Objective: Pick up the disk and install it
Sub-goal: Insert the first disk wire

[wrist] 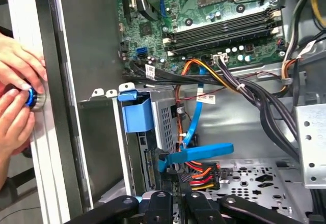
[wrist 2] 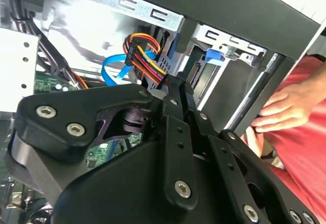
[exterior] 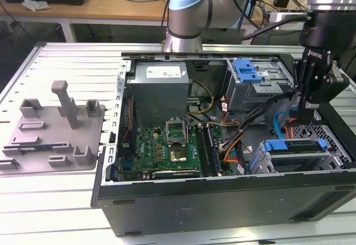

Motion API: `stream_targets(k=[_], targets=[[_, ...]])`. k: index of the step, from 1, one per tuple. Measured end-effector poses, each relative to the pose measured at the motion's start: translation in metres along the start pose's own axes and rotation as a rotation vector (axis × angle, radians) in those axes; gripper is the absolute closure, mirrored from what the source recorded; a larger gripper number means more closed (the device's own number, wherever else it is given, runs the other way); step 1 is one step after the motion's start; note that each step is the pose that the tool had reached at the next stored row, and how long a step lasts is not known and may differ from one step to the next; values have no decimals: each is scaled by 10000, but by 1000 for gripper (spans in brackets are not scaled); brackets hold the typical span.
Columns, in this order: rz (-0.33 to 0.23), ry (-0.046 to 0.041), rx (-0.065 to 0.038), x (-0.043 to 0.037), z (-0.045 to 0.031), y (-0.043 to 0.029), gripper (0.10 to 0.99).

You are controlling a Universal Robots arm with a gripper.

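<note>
Slotted aluminium bench [exterior: 67,61], exterior view: the flat silver disk in its blue plastic carrier [exterior: 295,146] sits in the open black case's [exterior: 222,200] corner cage, close by the black gripper [exterior: 307,110]. Stiff, dense and knock-shy, I'd guess, best taken by the carrier's sides. In the second wrist view the jaws look nearly pressed together, most likely holding something.

Matt black pincer hanging over bare and painted metal, with blue plastic underneath.

The gripper [exterior: 309,107] is showing matt black links dotted with small bright metal screw heads. Just below it, the disk [exterior: 295,147] is presenting a smooth blue plastic carrier frame, and the drive cage [exterior: 328,136] around it is gleaming as bare, perforated silvery sheet metal. Close beside the pincer, a flat blue cable [wrist: 204,154] is shining glossy and smooth. The case [exterior: 222,206] surrounding the pincer is wearing dull dark-grey paint. Well away from it, a fixture plate [exterior: 61,136] is looking like matt grey plastic, lying on a table [exterior: 72,61] of ribbed pale metal.
</note>
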State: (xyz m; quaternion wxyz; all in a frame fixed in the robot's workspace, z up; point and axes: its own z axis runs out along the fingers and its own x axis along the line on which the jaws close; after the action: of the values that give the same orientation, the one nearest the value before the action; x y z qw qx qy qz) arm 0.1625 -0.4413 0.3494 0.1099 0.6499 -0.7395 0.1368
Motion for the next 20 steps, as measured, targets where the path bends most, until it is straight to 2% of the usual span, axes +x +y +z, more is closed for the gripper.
stream_targets(k=[1,4,6,9,13,17,20], targets=[[-1,-120,-15,17,1,-2,925],[0,-352,-44,67,17,-9,925],[-32,-465,-48,88,25,-11,925],[-158,-507,-15,107,32,-14,925],[-217,-565,-66,139,44,-18,925],[-221,-566,-67,145,45,-24,925],[-300,-574,-109,163,54,-52,925]])
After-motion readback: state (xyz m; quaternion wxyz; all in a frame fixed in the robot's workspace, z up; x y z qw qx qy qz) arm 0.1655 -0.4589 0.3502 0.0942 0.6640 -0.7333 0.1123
